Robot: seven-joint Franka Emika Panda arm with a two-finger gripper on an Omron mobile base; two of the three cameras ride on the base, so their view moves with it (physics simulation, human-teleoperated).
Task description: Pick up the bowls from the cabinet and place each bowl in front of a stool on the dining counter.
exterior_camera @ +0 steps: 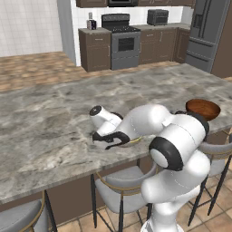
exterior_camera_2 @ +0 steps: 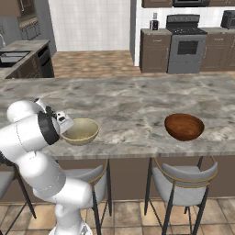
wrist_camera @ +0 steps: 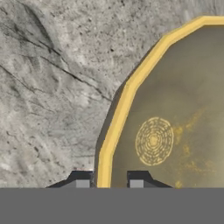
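Gripper (wrist_camera: 108,183) pinching olive bowl (exterior_camera_2: 81,130) rim, near dining counter (exterior_camera_2: 137,101) edge | Risk: if you release carelessly, it tips over that edge.

Light is even and fairly bright across all three rendered pictures, with no visible lamp or single source. The dining counter (exterior_camera: 54,113) shows a flat, matte marbled top without glare. Shadows are soft and weak: none shows on the counter under the olive bowl (exterior_camera_2: 81,131) at the lower left of the right base view, or under the reddish-brown bowl (exterior_camera_2: 184,126), whose glossy inside carries a mild sheen. The floor under the stools (exterior_camera_2: 183,183) is as bright as the rest. The hand view is coarse and blurry up close, the yellow rim faceted into straight segments. No edge distortion is apparent; distant appliances look soft and low in detail.
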